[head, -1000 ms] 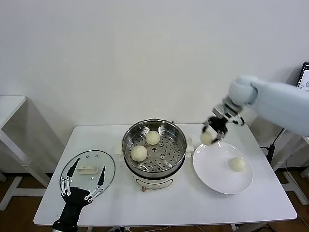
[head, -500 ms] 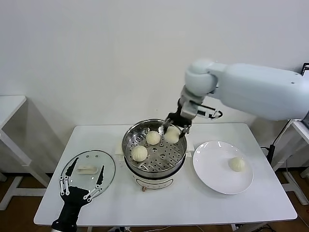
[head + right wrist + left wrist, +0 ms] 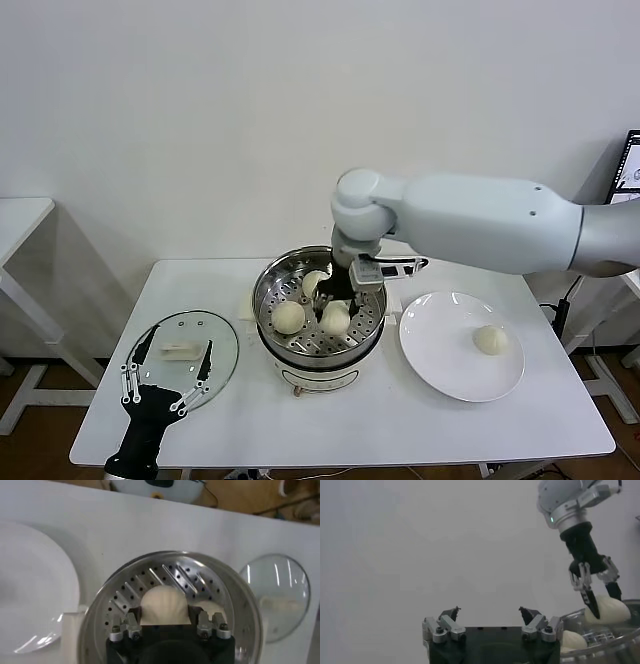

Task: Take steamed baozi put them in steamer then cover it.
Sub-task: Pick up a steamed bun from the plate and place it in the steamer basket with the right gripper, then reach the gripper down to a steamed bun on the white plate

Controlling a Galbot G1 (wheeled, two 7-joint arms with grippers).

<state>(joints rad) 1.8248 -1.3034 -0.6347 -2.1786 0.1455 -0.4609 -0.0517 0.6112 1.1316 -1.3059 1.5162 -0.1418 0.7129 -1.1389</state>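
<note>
Fingers of the right gripper clasp 1 baozi in the steamer.

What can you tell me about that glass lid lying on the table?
The cover is a round lid of clear glass with a metal rim and a cream-white rectangular handle at its middle. It lies flat on the white table, left of the steamer. The left claw hovers open over it.
</note>
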